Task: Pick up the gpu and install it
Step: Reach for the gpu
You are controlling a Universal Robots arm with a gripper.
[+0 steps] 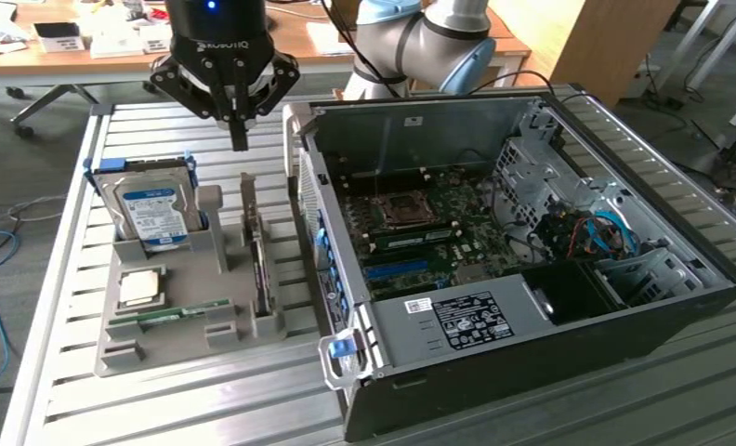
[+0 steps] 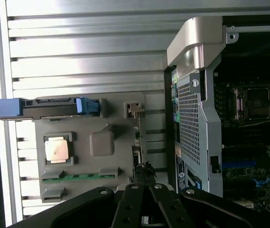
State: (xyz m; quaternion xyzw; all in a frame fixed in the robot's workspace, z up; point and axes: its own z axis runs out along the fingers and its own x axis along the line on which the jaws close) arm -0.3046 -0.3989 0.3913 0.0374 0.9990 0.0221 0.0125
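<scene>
The gpu is a thin dark card with a grey metal end bracket, standing on edge in the grey holder beside the open computer case. In the wrist view the gpu appears edge-on, running from its bracket toward the fingers. My gripper hangs above the card's far end, clear of it, with its fingers pressed together and nothing between them. Seen from the wrist, the gripper has its black fingers meeting just over the card's edge.
The holder also carries a silver hard drive with a blue label, a square processor and a green memory stick. The case lies open with its motherboard exposed. Everything rests on a slatted metal table.
</scene>
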